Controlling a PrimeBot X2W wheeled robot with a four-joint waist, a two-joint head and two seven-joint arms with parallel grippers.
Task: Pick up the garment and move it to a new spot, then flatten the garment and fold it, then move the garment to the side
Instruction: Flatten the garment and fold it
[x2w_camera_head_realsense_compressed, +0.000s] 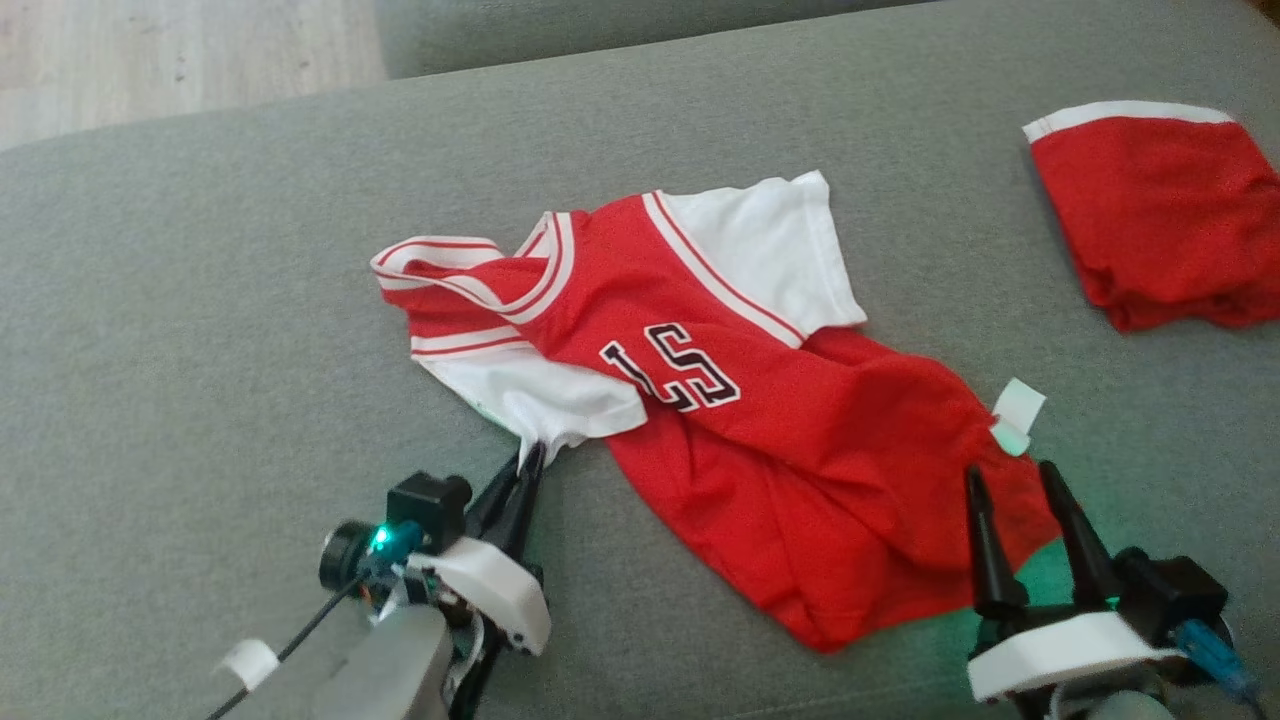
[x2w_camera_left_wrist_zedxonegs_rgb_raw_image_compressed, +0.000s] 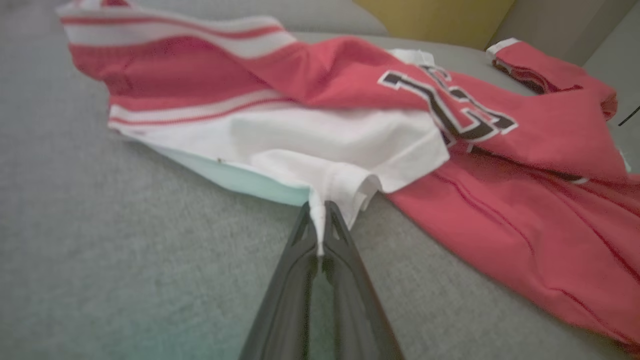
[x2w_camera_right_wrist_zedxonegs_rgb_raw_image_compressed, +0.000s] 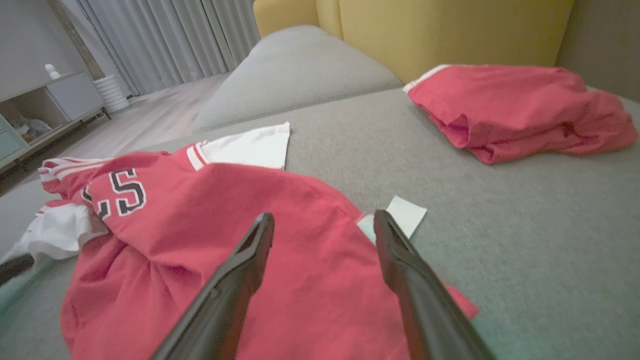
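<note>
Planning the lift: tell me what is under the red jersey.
The red jersey lies on the grey cushion. A white tag sticks out beside its hem near the right gripper. Anything else beneath the cloth is covered.

Garment (x2w_camera_head_realsense_compressed: 780, 450): red jersey with white short sleeves, red-and-white striped trim at neck and armholes, and black, white-edged digits on the chest. Lies front up but rumpled on grey cushion (x2w_camera_head_realsense_compressed: 200, 300), neck to the left, hem to the near right. Lower body creased and bunched. Near sleeve drawn to a pinched point at its hem. White tag (x2w_camera_head_realsense_compressed: 1018, 412) protrudes at right edge.
</note>
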